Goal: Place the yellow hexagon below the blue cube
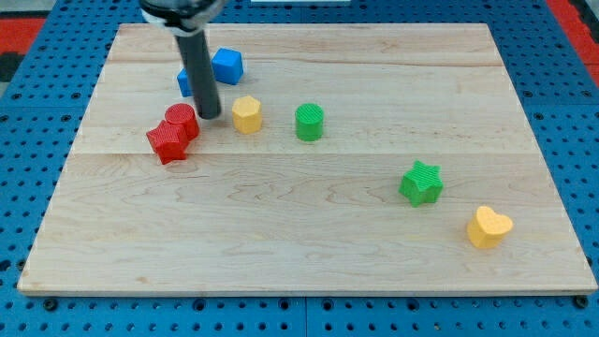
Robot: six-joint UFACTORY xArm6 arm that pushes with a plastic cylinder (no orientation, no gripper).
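My tip [210, 116] is a bare rod with nothing to close or pinch. It rests on the board between the red blocks [172, 133] and the yellow hexagon [246, 114], just beside its left. The blue cube [227, 65] sits just above — placement looks near done, perhaps slightly rightward.

Just one camera, looking down at an angle from the 6 o'clock side, whole bench [309, 253] in view.
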